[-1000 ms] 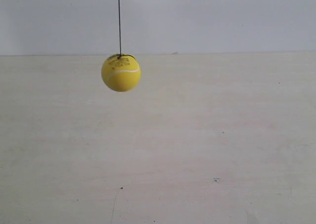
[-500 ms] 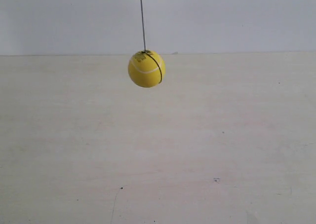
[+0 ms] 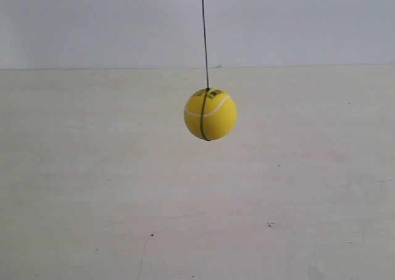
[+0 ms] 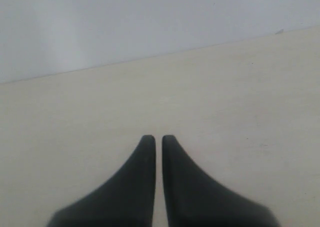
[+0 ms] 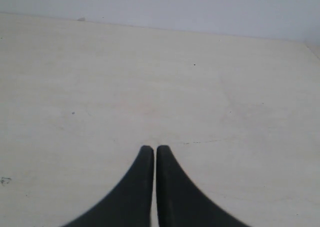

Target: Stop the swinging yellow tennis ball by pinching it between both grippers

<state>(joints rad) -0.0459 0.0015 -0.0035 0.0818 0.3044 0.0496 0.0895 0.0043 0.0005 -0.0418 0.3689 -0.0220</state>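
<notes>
The yellow tennis ball [image 3: 210,114] hangs from a thin dark string [image 3: 204,36] above the pale table, near the middle of the exterior view. Neither arm shows in that view. In the left wrist view my left gripper [image 4: 158,137] is shut, its two black tapered fingers almost touching, with nothing between them and only bare table ahead. My right gripper [image 5: 154,148] is likewise shut and empty in the right wrist view. The ball appears in neither wrist view.
A pale wooden table [image 3: 278,200] with small dark specks fills the lower part of every view. A plain light wall [image 3: 296,21] rises behind its far edge.
The ball has swung from the exterior view's left toward its middle and now hangs lower in the picture. The string has shifted right with it.
</notes>
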